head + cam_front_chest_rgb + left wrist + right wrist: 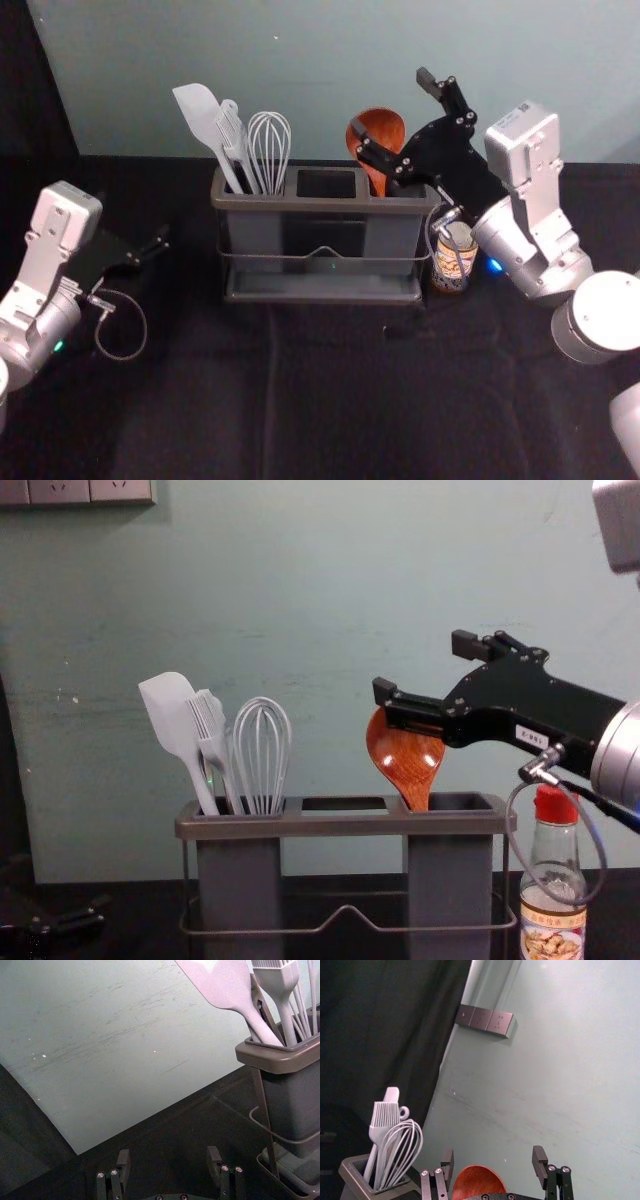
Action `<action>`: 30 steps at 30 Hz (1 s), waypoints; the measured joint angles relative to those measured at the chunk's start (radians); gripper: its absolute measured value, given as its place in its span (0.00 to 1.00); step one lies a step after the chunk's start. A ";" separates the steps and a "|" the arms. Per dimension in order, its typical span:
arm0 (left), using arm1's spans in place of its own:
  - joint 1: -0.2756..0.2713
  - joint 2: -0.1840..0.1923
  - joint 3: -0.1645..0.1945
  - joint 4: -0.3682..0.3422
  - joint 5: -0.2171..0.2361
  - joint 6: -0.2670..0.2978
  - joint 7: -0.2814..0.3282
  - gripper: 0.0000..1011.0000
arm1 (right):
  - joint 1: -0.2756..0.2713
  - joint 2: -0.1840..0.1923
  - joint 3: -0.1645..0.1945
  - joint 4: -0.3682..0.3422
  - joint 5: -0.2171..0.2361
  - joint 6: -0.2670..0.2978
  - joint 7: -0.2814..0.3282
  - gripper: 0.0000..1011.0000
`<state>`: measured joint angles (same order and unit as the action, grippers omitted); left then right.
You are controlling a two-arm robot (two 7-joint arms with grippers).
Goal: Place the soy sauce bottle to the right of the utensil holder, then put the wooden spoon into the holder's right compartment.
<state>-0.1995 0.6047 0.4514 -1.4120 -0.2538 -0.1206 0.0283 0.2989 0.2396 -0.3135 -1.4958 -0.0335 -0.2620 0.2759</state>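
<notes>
While the wooden spoon [405, 765] stands in the right compartment [455, 895], the right gripper [424, 668] hangs open around it

As the spoon leans there with its bowl up, the gripper's fingers spread wide around it, one of them passing close by the bowl; whether the two touch, I cannot tell. The soy sauce bottle [553, 925] stands upright just to the right of the utensil holder [345, 825], its red cap [556, 805] on. Off to the left, low over the table, the left gripper [150, 250] is parked, fingers wide apart and empty.

The holder's left compartment [238, 880] carries a pale spatula [170, 715], a brush [208, 725] and a whisk [262, 750], well apart from the spoon. A wire rail [350, 910] crosses the holder's front. Nearest to being in the way is the right arm's cable [513, 805], which loops down in front of the bottle; contact is impossible to judge.

Black cloth [330, 400] covers the table, creased toward the front. Behind rises a grey-green wall [330, 60], scuffed and flecked, with a row of socket plates [75, 490] high on the left and dark drapery [30, 90] beside it.
</notes>
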 joint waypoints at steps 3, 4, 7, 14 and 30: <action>0.000 0.000 0.000 0.000 0.000 0.000 0.000 0.99 | -0.015 0.007 0.005 -0.054 -0.005 0.065 -0.005 0.99; 0.000 0.000 0.000 0.000 0.000 0.000 0.000 0.99 | -0.018 0.009 0.006 -0.067 -0.006 0.084 -0.005 0.99; 0.000 0.000 0.000 0.000 0.000 0.000 0.000 0.99 | -0.030 0.017 0.011 -0.109 -0.007 0.133 -0.007 0.99; 0.000 0.000 0.000 0.000 0.000 0.000 0.000 0.99 | -0.096 0.040 0.052 -0.242 -0.005 0.276 -0.031 0.99; 0.000 0.000 0.000 0.000 0.000 0.000 0.000 0.99 | -0.325 0.066 0.198 -0.357 0.003 0.277 -0.110 0.99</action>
<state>-0.1996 0.6047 0.4514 -1.4120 -0.2538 -0.1205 0.0283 -0.0265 0.3057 -0.1160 -1.8531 -0.0310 0.0150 0.1659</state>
